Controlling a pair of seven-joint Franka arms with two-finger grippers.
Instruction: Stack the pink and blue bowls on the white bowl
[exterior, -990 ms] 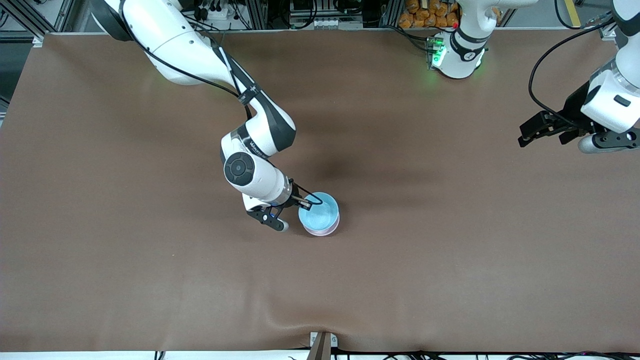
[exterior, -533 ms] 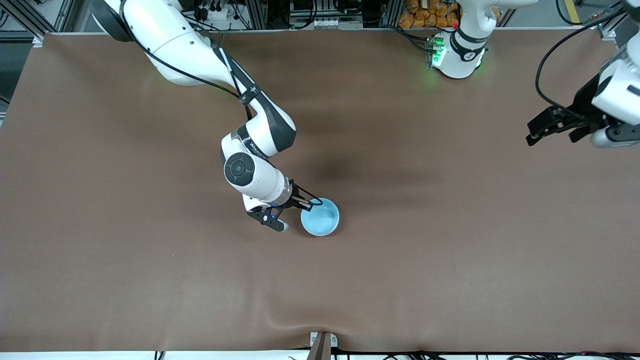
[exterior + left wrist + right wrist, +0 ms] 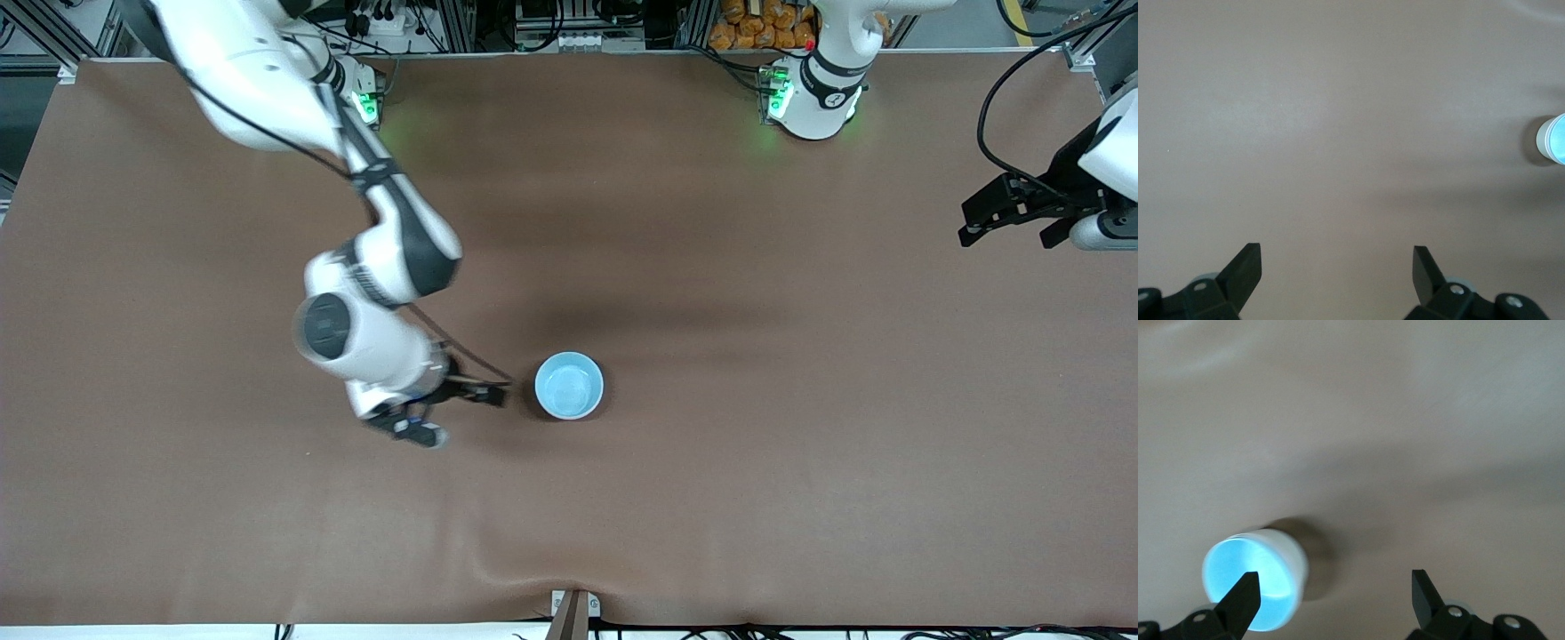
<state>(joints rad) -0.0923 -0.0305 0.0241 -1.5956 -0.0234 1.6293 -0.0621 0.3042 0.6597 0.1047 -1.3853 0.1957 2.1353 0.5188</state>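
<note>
The light blue bowl (image 3: 569, 385) sits upright mid-table as the top of a stack, and its inside shows in the front view. The pink bowl and the white bowl are hidden under it there. In the right wrist view the blue bowl (image 3: 1248, 583) shows above a pale outer wall; I cannot tell whose wall it is. My right gripper (image 3: 455, 413) is open and empty, low beside the stack toward the right arm's end, apart from it; it also shows in its own wrist view (image 3: 1335, 597). My left gripper (image 3: 1009, 233) is open and empty, waiting high over the left arm's end. The stack (image 3: 1553, 138) shows small in its view.
Brown cloth (image 3: 756, 462) covers the whole table, with a wrinkle at the edge nearest the front camera. The arm bases (image 3: 813, 89) stand at the back edge. Nothing else lies on the table.
My right gripper let go of the blue bowl, which settled into the stack and now hides the pink one. It then drew away toward the right arm's end. My left gripper moved farther outward.
</note>
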